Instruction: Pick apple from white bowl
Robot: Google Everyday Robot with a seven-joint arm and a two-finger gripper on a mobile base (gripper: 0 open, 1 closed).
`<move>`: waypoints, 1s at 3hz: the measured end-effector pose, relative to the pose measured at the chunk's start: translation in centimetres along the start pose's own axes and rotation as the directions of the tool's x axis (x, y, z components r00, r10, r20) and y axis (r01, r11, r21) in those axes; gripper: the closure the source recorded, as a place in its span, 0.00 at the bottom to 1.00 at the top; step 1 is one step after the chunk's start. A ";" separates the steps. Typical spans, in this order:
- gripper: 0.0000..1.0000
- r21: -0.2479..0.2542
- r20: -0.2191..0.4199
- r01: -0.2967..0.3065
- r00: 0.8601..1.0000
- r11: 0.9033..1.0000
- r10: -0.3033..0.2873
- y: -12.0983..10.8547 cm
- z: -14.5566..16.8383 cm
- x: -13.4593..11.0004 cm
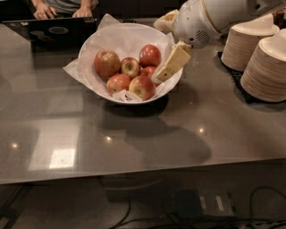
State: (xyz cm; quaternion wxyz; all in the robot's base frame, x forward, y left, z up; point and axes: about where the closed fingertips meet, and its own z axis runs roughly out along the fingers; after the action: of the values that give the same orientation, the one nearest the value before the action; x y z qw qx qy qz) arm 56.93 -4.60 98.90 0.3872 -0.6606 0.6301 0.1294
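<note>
The white bowl [119, 37], lined with crinkled white paper, stands on the grey table at the back centre. It holds several apples. The apple [107, 63], the largest, dull red with yellowish patches, lies at the bowl's left side. A small yellow-green-centred apple [130, 67] and smaller red apples [150, 55] lie beside it. My gripper [163, 73], cream-coloured under a white wrist, hangs slanted over the bowl's right rim, its tip next to the right-hand red apples. It is well right of the largest apple. It holds nothing that I can see.
Two tall stacks of white plates [266, 66] stand at the right on a black mat [232, 74]. A dark laptop [56, 29] with a person's hands [44, 10] is behind the bowl at the left. The table's front edge [134, 175] runs across, with cables beneath.
</note>
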 end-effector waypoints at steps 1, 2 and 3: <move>0.02 -0.001 0.002 0.001 1.000 1.000 -0.001 0.0 0.1 -0.1; 0.00 -0.001 0.003 0.001 1.000 1.000 -0.001 0.0 0.1 -0.1; 0.00 0.011 0.062 0.010 0.998 1.000 -0.011 -1.1 2.5 -0.3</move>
State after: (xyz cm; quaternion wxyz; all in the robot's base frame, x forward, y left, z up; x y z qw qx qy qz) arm 58.73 -2.75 97.84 0.4106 -0.6576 0.6148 0.1445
